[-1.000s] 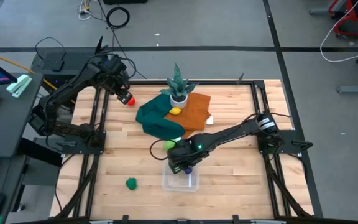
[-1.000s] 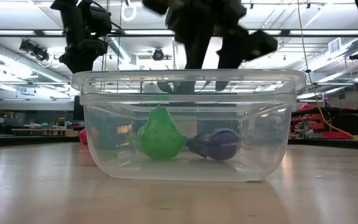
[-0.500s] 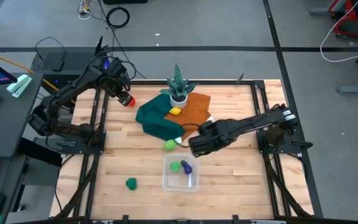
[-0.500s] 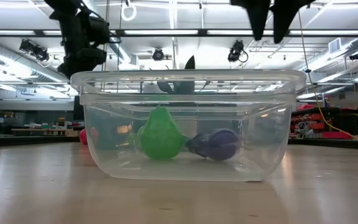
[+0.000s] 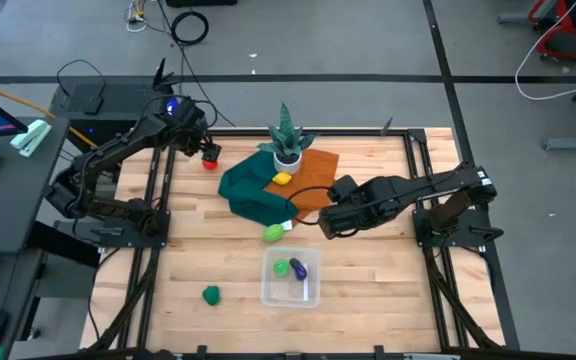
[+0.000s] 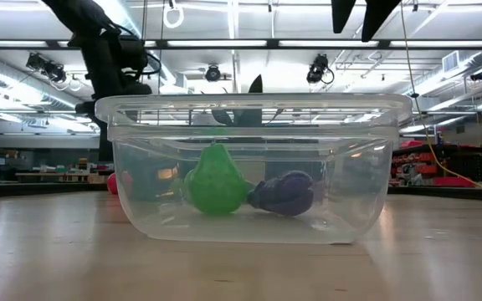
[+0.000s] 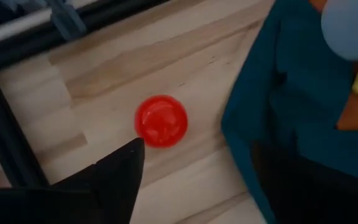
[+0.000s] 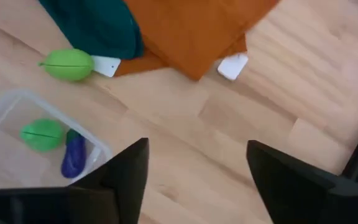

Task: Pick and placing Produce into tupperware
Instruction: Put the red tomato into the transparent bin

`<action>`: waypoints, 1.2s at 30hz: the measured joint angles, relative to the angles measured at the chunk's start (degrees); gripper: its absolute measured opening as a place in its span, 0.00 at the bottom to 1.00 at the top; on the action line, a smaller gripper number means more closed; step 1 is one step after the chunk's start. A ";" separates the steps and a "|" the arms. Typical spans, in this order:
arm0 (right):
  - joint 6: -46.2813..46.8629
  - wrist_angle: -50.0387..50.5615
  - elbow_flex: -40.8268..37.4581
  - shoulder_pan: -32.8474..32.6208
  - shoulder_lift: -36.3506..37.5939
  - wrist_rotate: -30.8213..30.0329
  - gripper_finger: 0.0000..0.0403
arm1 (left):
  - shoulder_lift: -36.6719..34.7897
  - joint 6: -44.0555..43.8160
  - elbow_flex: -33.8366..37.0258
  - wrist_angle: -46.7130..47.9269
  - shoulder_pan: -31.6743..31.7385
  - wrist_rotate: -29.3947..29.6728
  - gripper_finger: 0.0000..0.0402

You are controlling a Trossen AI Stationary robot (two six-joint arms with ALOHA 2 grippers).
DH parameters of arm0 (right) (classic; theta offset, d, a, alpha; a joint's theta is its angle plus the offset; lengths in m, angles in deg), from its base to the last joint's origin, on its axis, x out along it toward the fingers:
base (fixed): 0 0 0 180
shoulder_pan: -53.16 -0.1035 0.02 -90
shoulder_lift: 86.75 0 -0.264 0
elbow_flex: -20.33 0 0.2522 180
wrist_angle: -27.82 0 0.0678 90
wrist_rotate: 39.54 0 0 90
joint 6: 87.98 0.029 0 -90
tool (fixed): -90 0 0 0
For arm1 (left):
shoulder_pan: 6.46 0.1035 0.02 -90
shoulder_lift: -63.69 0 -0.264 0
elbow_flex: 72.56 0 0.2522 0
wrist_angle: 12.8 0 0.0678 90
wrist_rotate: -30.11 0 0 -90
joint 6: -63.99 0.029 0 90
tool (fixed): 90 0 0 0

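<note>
Here, red produce [image 7: 161, 121] beneath left claw [image 7: 191, 174]

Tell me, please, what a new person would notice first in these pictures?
Probably the clear tupperware near the table's front edge, with a green fruit and a purple vegetable inside it. Next, the bright red fruit on the wood at the far left, just below the left end effector, and the spiky plant standing on teal and orange cloths at the back.
</note>
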 joint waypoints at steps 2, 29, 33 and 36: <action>-2.45 -0.01 -0.05 0.00 0.00 -0.25 0.64 | 0.46 -3.79 0.00 -0.14 -0.10 -0.05 0.80; -8.01 -0.04 -0.11 0.00 -0.02 -2.68 0.77 | 18.71 -11.09 -0.15 -5.46 2.97 3.10 0.98; -6.91 -0.09 -0.11 0.00 -0.02 -2.68 0.77 | 19.12 -9.41 -0.13 -5.38 4.24 3.09 0.98; -6.81 -0.45 -0.11 0.00 -0.02 -2.68 0.77 | 19.12 -9.15 -0.13 -5.55 4.87 3.08 0.98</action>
